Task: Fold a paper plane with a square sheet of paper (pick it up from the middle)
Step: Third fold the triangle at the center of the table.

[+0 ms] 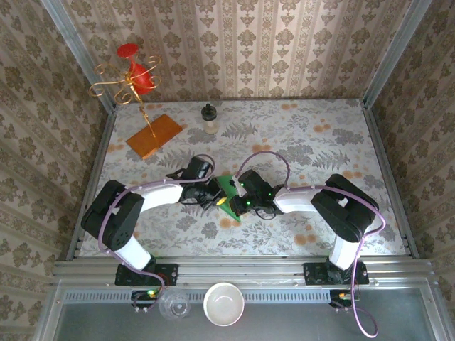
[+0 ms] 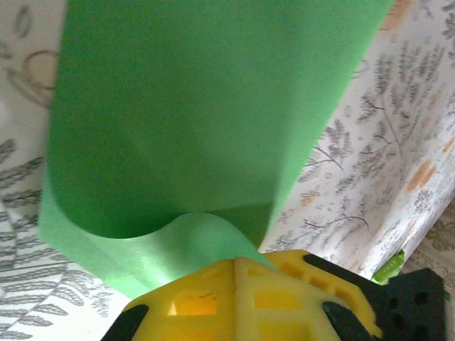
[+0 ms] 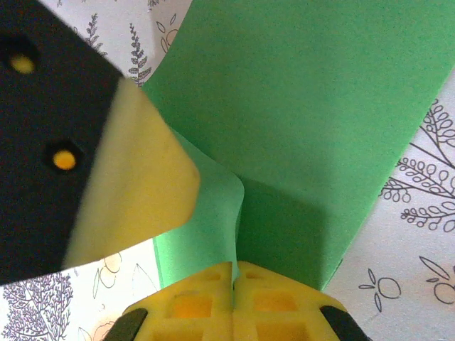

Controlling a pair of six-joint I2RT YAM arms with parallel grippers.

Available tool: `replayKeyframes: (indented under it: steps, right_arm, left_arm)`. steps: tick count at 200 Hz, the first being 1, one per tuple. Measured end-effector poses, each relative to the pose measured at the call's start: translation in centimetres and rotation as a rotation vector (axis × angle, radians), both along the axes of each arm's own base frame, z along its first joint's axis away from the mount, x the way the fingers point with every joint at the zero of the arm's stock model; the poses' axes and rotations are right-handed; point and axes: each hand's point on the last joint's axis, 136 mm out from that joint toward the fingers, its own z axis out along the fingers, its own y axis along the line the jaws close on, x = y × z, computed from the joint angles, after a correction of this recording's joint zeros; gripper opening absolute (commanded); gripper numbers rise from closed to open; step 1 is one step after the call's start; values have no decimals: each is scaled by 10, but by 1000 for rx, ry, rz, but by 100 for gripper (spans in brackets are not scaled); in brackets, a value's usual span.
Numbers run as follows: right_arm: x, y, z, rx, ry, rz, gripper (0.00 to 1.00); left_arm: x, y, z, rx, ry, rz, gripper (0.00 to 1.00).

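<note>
On my floral-patterned surface (image 1: 320, 142), I see an orange-brown board (image 1: 154, 136) at the far left bearing a gold wire stand (image 1: 132, 92) topped with a red piece (image 1: 136, 71), a small dark-capped jar (image 1: 209, 117) just right of the board, and a white bowl (image 1: 224, 304) beside a clear glass (image 1: 174, 305) on the near metal ledge (image 1: 284, 298).

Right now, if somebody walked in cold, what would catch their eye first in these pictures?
First, the bright green paper at the middle of the table. It is pinched from both sides by the left gripper and the right gripper, and it curls where they grip it. Next, the red ornament on a gold wire stand at the back left, rising from an orange board.
</note>
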Motion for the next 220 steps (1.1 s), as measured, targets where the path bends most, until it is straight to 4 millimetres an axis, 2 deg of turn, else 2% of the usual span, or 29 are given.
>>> replayKeyframes:
  steps: [35, 171, 197, 220]
  right_arm:
    - [1, 1, 0, -3, 3, -1, 3]
    - [2, 1, -2, -1, 20, -18, 13]
    - [2, 2, -1, 1, 28, -24, 19]
    - [2, 3, 2, 21, 52, -41, 31]
  left_arm:
    - [-9, 9, -13, 30, 35, 24, 7]
    - [-9, 12, -17, 38, 27, 35, 7]
    - [-9, 13, -17, 32, 18, 36, 7]
    - [-9, 14, -17, 26, 5, 37, 7]
